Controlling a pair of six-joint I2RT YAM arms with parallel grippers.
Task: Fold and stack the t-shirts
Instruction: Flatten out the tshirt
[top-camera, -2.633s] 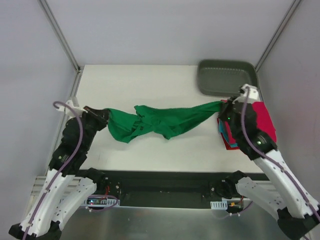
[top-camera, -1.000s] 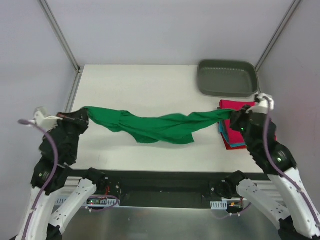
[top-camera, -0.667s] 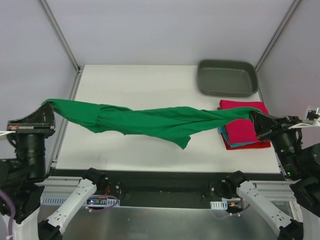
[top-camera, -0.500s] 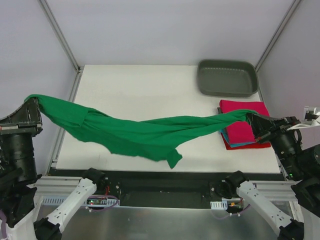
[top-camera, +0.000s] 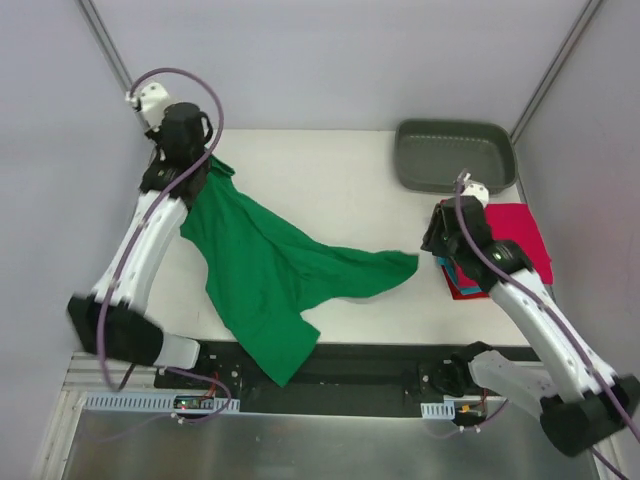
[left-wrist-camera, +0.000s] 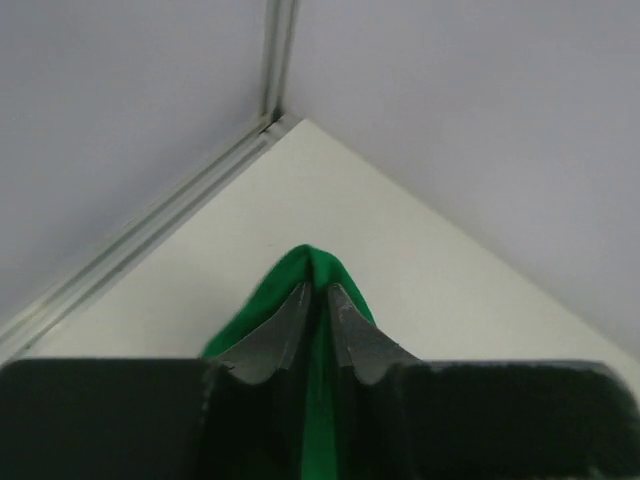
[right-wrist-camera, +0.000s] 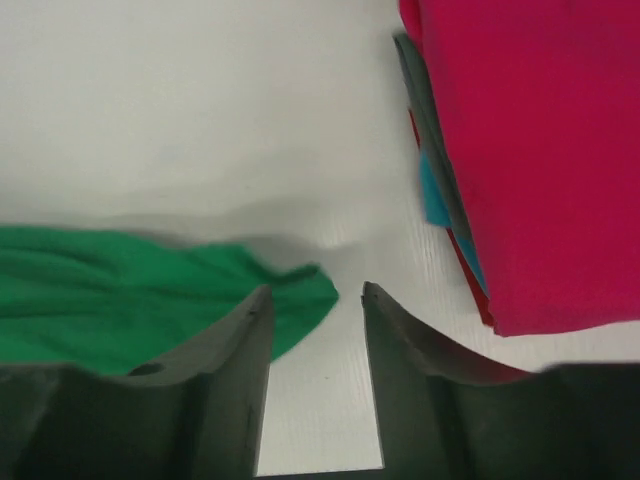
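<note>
The bright green t-shirt (top-camera: 262, 268) lies unfolded across the left and middle of the table, and its lower end hangs over the near edge. At the far left corner my left gripper (top-camera: 200, 165) is shut on the shirt's top end; in the left wrist view green cloth (left-wrist-camera: 318, 262) is pinched between the jaws (left-wrist-camera: 318, 290). My right gripper (top-camera: 437, 245) stands open just right of the shirt's loose right tip (right-wrist-camera: 300, 290), with the tip in view between its fingers (right-wrist-camera: 315, 295). The folded stack (top-camera: 520, 240), crimson-pink (right-wrist-camera: 540, 150) over teal (right-wrist-camera: 435, 200) and red, lies to its right.
A grey tray (top-camera: 455, 155) sits at the far right corner, behind the stack. Frame posts rise at both far corners, and grey walls close in the table on the left, far and right sides.
The left arm swung from the left side out to the far left corner, carrying the shirt's end. The right gripper opened and let go; that end dropped onto the table.
</note>
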